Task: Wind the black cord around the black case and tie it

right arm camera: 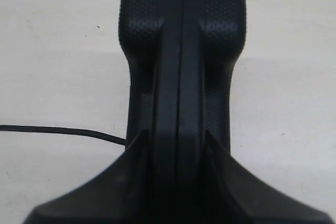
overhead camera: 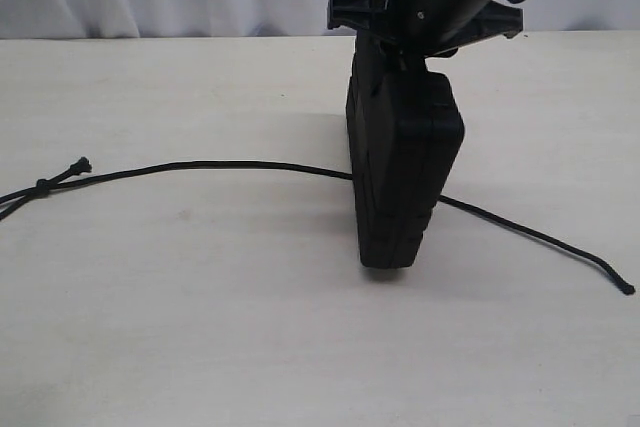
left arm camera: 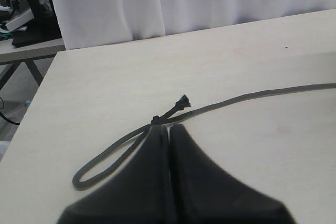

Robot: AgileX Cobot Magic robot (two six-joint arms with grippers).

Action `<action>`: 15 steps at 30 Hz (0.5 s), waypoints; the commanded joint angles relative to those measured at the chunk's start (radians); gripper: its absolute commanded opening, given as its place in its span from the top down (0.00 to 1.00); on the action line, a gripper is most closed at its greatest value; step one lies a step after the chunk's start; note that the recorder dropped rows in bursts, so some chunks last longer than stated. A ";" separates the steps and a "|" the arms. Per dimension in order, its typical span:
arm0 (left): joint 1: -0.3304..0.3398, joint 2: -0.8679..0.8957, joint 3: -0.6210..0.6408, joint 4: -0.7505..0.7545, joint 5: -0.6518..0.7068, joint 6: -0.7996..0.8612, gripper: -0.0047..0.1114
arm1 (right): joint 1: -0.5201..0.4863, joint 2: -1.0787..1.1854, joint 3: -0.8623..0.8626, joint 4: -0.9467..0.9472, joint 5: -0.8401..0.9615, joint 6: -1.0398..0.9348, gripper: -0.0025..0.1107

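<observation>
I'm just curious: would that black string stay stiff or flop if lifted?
Probably floppy: the black cord lies in slack curves and doubles back in a loop. Likely light, being so thin. Pushed, it would probably buckle, not slide.

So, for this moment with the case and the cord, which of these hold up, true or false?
1. The black case is held upright, with the right claw clamped on its top. True.
2. The black cord is wound around the case several times. False: it lies flat on the table and runs out to either side of the case.
3. The left claw is wide open. False: it is shut, with its tips well above the table.
4. The cord's knotted end lies on the left of the exterior view. True.
</observation>
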 commanded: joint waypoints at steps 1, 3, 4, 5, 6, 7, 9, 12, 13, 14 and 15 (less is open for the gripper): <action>-0.004 -0.003 0.003 -0.002 -0.016 -0.002 0.96 | 0.000 -0.021 -0.012 -0.032 -0.018 0.007 0.94; -0.004 -0.003 0.003 -0.002 -0.016 -0.002 0.96 | 0.000 -0.021 -0.010 -0.032 -0.006 0.007 0.94; -0.004 -0.003 0.003 -0.002 -0.016 -0.002 0.96 | 0.000 -0.021 -0.008 -0.032 -0.006 0.007 0.94; -0.004 -0.003 0.003 -0.002 -0.016 -0.002 0.96 | 0.000 -0.019 -0.004 -0.032 -0.004 0.007 0.94; -0.004 -0.003 0.003 -0.002 -0.016 -0.002 0.96 | 0.000 -0.015 -0.004 -0.032 -0.001 0.007 0.94; -0.004 -0.003 0.003 -0.002 -0.016 -0.002 0.96 | 0.000 -0.013 -0.004 -0.032 0.002 0.003 0.94; -0.004 -0.003 0.003 -0.002 -0.016 -0.002 0.96 | 0.000 -0.006 -0.004 -0.032 0.002 -0.001 0.94; -0.004 -0.003 0.003 -0.002 -0.016 -0.002 0.96 | 0.000 0.000 -0.004 -0.032 0.002 -0.009 0.94; -0.004 -0.003 0.003 -0.002 -0.016 -0.002 0.96 | 0.000 0.004 -0.004 -0.032 0.002 -0.017 0.94; -0.004 -0.003 0.003 -0.002 -0.016 -0.002 0.96 | 0.000 0.006 -0.004 -0.032 0.002 -0.025 0.94; -0.004 -0.003 0.003 -0.002 -0.016 -0.002 0.96 | 0.000 0.010 -0.004 -0.032 0.010 -0.030 0.94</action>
